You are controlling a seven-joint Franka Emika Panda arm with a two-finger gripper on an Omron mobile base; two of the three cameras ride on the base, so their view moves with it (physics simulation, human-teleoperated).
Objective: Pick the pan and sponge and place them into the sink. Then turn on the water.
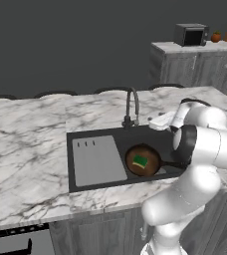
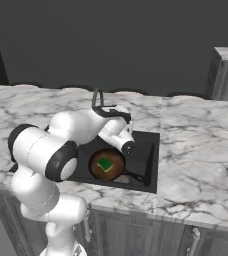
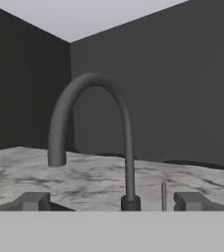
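The brown pan (image 1: pixel 143 160) lies in the basin of the black sink (image 1: pixel 105 133), its handle pointing right. On the pan rests the green sponge (image 1: pixel 140 162). From the right base view, pan (image 2: pixel 107 165) and sponge (image 2: pixel 105 164) sit in the sink (image 2: pixel 148 150) below my forearm. My gripper (image 1: pixel 154 121) hovers over the sink's back rim, just right of the dark gooseneck faucet (image 1: pixel 132 107). In the hand view the gripper (image 3: pixel 112 201) is open, and its fingertips (image 3: pixel 35 201) flank the faucet (image 3: pixel 126 142) and a thin upright lever (image 3: pixel 163 196). Water is out of view; the spout looks dry.
The grey smooth drainboard (image 1: pixel 98 160) fills the sink's left half. Marble counter (image 1: pixel 26 149) spreads around the sink. A microwave (image 1: pixel 191 35) and small items stand on a far counter at the back right. My own arm (image 2: pixel 81 127) arches over the basin.
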